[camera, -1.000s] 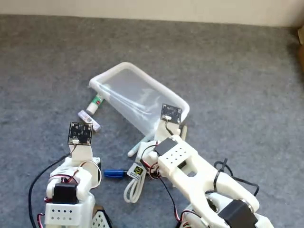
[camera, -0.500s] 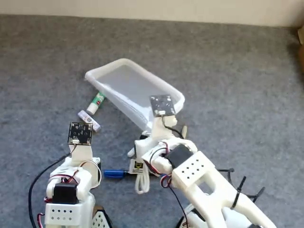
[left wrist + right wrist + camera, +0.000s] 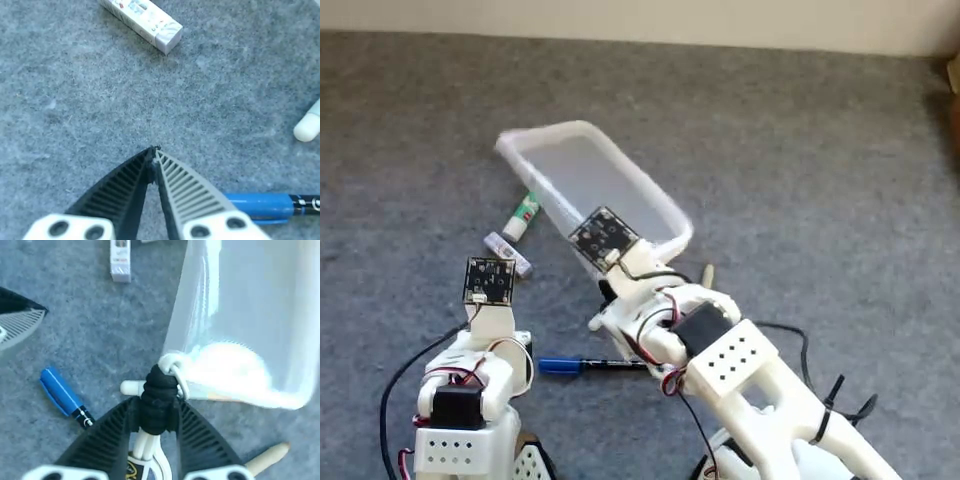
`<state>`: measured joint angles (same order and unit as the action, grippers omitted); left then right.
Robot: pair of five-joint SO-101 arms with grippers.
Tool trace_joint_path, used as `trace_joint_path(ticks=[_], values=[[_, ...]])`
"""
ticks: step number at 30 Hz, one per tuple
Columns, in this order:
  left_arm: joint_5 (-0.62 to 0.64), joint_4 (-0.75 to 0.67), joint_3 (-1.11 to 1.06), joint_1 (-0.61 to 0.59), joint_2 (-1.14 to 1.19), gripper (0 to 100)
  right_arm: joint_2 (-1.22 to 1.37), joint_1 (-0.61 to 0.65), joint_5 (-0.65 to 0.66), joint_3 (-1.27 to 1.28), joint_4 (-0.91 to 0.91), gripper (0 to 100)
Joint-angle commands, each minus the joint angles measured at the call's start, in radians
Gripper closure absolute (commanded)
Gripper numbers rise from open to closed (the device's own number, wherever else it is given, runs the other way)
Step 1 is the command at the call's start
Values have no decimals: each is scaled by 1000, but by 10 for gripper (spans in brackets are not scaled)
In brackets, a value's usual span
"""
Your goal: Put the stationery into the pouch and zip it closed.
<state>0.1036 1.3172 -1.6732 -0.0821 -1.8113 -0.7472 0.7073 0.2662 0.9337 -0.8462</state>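
Note:
The translucent pouch [image 3: 590,175] lies open on the grey carpet, with its rim towards the arms. My right gripper [image 3: 159,402] is shut on a coiled white cable [image 3: 159,387] by its black wrap, and the cable's loop touches the pouch [image 3: 245,315] at its rim. My left gripper [image 3: 152,150] is shut on nothing, just above the carpet. Close to it lie a blue pen [image 3: 262,206] and a white eraser box [image 3: 142,17]. Left of the pouch lie a green-ended glue stick [image 3: 521,216] and the eraser box [image 3: 507,252]; the blue pen [image 3: 582,365] lies between the arms.
A wooden pencil [image 3: 265,457] and a white stick [image 3: 131,387] lie near the pouch's rim under the right arm [image 3: 720,350]. The left arm [image 3: 485,330] stands at the near left. Open carpet stretches beyond and right of the pouch.
The right arm has swung left and forward, lifting the white cable off the carpet to the pouch's rim. The pouch has been pushed up and to the left. The left arm has kept still.

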Motion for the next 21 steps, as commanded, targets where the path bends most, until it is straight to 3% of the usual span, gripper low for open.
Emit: trace_joint_path(ticks=[1, 13, 21], values=[[5, 9, -22, 12, -13, 991, -42, -8, 77, -117, 1, 995], [5, 9, -22, 12, -13, 991, -41, -7, 87, -239, 7, 995], [5, 9, -22, 120, -13, 990, -42, -10, 40, -239, 7, 995]])
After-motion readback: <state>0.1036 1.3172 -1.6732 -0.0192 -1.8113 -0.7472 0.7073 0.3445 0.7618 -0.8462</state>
